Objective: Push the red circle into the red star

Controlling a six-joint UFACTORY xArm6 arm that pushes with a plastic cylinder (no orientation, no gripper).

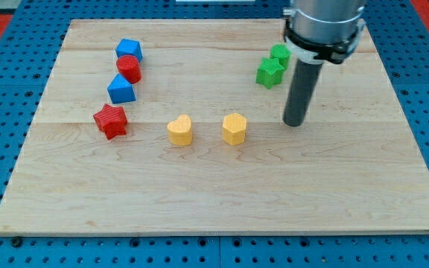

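Observation:
The red circle (129, 68) sits at the view's upper left, touching a blue block (129, 50) above it, with a second blue block (121, 89) just below it. The red star (111, 120) lies lower left, just below that second blue block. My tip (295, 122) rests on the board at the view's right, far from both red blocks. It is right of the yellow hexagon-like block (234, 128) and below the green blocks.
A yellow heart-shaped block (179, 130) lies mid-board, left of the other yellow one. A green star (269, 72) and another green block (280, 54) touch each other at upper right, beside the rod. The wooden board (222, 201) sits on a blue pegboard.

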